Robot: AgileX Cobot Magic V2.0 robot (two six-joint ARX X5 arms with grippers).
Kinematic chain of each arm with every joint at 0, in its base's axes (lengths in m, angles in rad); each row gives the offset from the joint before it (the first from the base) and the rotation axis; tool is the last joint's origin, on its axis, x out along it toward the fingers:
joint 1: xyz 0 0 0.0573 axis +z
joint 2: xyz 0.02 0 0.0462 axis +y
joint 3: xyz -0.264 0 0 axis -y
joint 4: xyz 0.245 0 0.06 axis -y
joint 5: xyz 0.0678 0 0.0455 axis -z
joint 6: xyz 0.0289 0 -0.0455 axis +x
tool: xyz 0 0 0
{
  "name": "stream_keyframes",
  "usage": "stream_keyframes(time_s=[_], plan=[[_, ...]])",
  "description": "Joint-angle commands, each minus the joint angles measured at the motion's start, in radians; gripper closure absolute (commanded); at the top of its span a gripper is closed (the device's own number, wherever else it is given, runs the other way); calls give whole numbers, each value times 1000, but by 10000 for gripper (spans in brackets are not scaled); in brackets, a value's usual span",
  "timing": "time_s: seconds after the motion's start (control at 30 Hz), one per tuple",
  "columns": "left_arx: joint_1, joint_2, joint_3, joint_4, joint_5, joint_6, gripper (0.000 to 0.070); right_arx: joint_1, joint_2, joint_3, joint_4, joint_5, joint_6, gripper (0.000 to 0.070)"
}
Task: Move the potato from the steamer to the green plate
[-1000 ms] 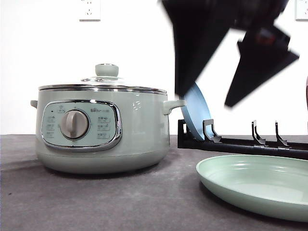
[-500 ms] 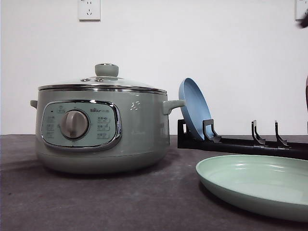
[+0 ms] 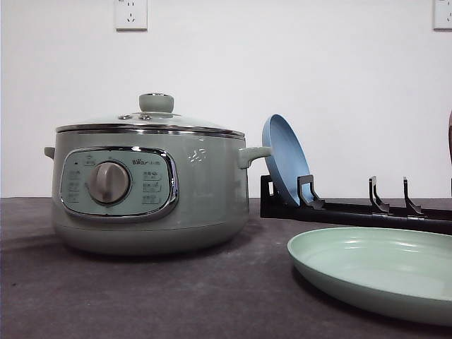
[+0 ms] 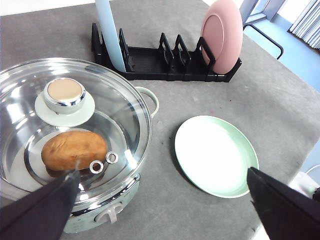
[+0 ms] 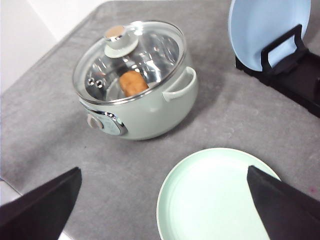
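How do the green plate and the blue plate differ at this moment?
The green plate lies flat on the table; the blue plate stands on edge in the black rack. The green plate is pale mint, the blue plate light blue. In the front view the green plate sits nearer the camera. Both are round, shallow and bare.

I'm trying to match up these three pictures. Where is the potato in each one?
Front view: the potato can't be seen; the steamer wall hides its inside.
Left wrist view: potato lies inside the steamer, under the glass lid, beside the lid knob.
Right wrist view: potato under the same lid, near the pot's handle side.
Shared landmark: the green plate, bare, beside the steamer.
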Motion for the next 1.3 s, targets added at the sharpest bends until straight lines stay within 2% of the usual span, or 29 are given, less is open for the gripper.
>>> stream_keyframes(time_s=[0.0,0.33,0.57,0.83,0.97,1.27], plan=[[-5,13,21,10,-18,19,0,3,0,15,18,-3,12,14],[-5,157,69,-3,-71,14,0,3,1,15,35,-8,14,14],[-6,412,278,-129,-154,16,0,3,1,15,35,-24,15,14],[-13,666,495,-169,-209,17,0,4,1,15,34,-22,13,14],[-27,758,567,-169,-275,24,0,4,1,15,34,-22,12,14],[-57,875,624,-150,-330,52,0,4,1,15,31,-21,4,14]])
